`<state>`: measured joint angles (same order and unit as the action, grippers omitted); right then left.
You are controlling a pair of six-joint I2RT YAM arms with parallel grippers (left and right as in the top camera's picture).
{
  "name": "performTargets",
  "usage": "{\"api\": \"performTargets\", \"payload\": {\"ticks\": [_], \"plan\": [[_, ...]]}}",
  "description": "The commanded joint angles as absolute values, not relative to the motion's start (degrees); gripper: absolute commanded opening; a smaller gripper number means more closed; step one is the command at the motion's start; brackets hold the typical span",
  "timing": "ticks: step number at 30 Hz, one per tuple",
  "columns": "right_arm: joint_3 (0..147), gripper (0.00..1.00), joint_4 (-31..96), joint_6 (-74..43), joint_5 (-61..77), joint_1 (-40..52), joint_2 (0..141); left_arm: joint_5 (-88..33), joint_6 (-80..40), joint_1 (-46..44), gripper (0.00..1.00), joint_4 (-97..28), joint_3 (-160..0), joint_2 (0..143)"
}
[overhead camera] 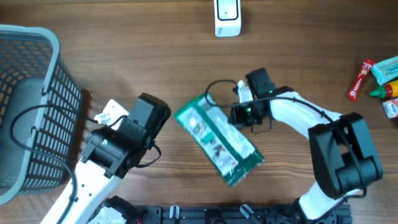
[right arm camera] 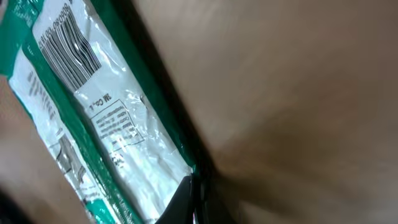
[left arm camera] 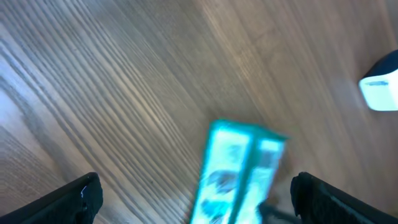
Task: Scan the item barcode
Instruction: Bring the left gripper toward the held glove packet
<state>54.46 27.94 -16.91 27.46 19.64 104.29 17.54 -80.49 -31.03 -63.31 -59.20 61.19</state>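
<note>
1. Overhead view:
   - The green-and-white packet (overhead camera: 217,144) lies flat at the middle of the tabletop (overhead camera: 155,50), set on a diagonal from far-left to near-right.
   - The right arm (overhead camera: 292,112) reaches in from the right. Its jaws sit at the packet's far-right edge and are closed, apparently pinching that edge so the packet can be lifted.
   - The left arm (overhead camera: 118,146) rests just left of the packet without touching it, jaws spread wide and holding nothing.
   - The white scanner (overhead camera: 227,17) stands at the far edge, well apart from the packet, so the packet probably has to be carried to it.
   - A grey basket (overhead camera: 37,74) sits at the far left.
   - A cluster of small groceries (overhead camera: 373,78) sits at the far right.

2. Left wrist view:
   - The picture is blurred.
   - Both dark fingers (left arm camera: 74,199) stand wide apart at the lower corners, with the packet and some bare wood showing between them.
   - The packet (left arm camera: 239,168) shows as a teal shape ahead of the jaws, not held by them.
   - The scanner (left arm camera: 380,87) shows at the right edge.
   - This arm looks to be standing by.

3. Right wrist view:
   - The packet (right arm camera: 93,118) fills the left side, its crinkled film facing the camera.
   - The barcode (right arm camera: 68,50) is plainly legible near the packet's upper end.
   - The closed jaws meet the packet's edge at the bottom of the frame, away from the barcode.
   - Gripping the edge leaves the printed bars uncovered for the scanner.
</note>
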Motion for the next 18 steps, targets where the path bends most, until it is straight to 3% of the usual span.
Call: {"api": "performTargets", "payload": {"ticks": [1, 11, 18], "plan": [[60.97, 0.05, 27.7, -22.24, 18.85, 16.8, 105.12, 13.32, -76.36, -30.96, 1.0, -62.13, -59.02, 63.07], [66.11, 0.05, 32.71, -12.32, 32.84, 15.22, 103.02, -0.14, -51.42, -30.96, 1.0, -49.21, -59.02, 66.02], [66.11, 0.05, 35.55, -6.17, 33.56, 15.25, 98.54, 0.69, -49.69, -30.96, 1.0, -46.94, -59.02, 68.36]]}}
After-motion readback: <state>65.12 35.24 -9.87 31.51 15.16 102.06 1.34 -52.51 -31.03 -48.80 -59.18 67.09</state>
